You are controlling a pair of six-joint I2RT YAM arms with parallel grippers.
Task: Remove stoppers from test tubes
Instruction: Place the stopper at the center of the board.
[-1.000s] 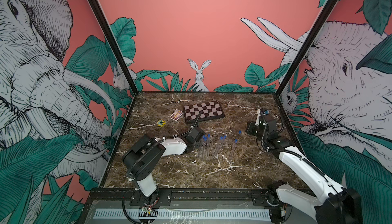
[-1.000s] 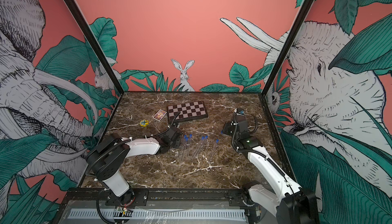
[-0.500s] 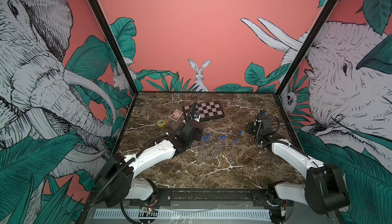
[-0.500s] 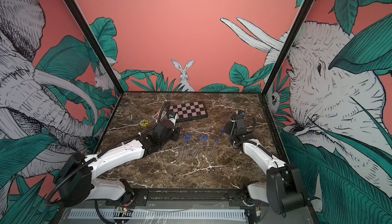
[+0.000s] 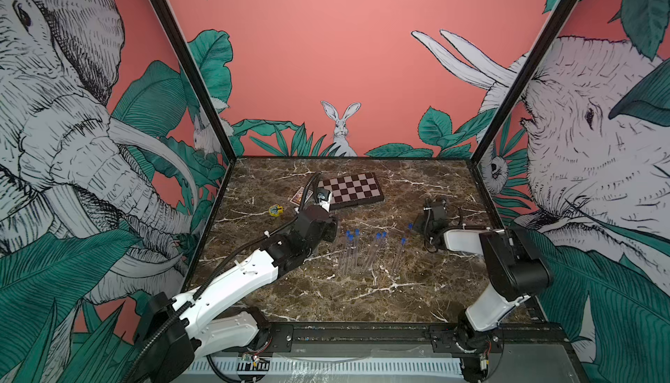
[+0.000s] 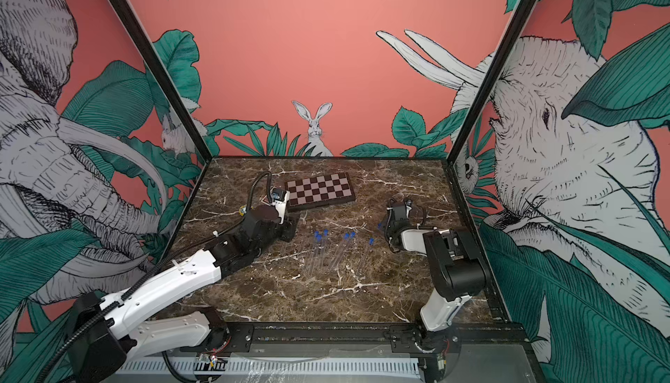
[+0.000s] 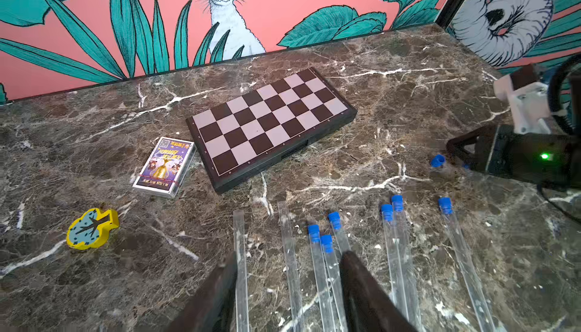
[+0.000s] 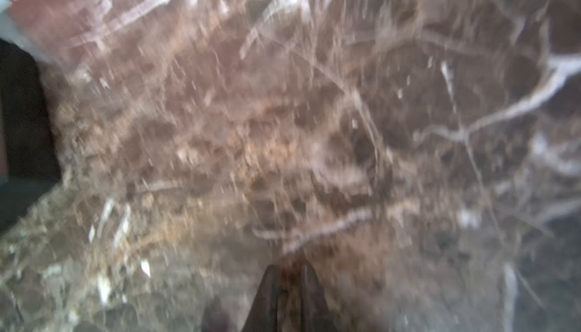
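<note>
Left wrist view, biggest first?

Marbled worktop (image 7: 408,94), then chessboard (image 7: 270,126) at its far middle, card box (image 7: 163,165) just left.

Hands?

Left hand (image 7: 288,256) spread open, fingers (image 7: 361,283) either side of several test tubes (image 7: 318,270), gripping none. Right hand (image 8: 290,283) at the right, pinched shut; right wrist view blurred, nothing seen held.

Tubes where?

Lying side by side mid-worktop, between the two hands, capped ends far; two leftmost uncapped.

Smallest bits?

Yellow tree toy (image 7: 91,228) left of the card box. Blue stoppers (image 7: 327,243) on six tubes, one loose stopper (image 7: 437,160) just beside the right hand.
</note>
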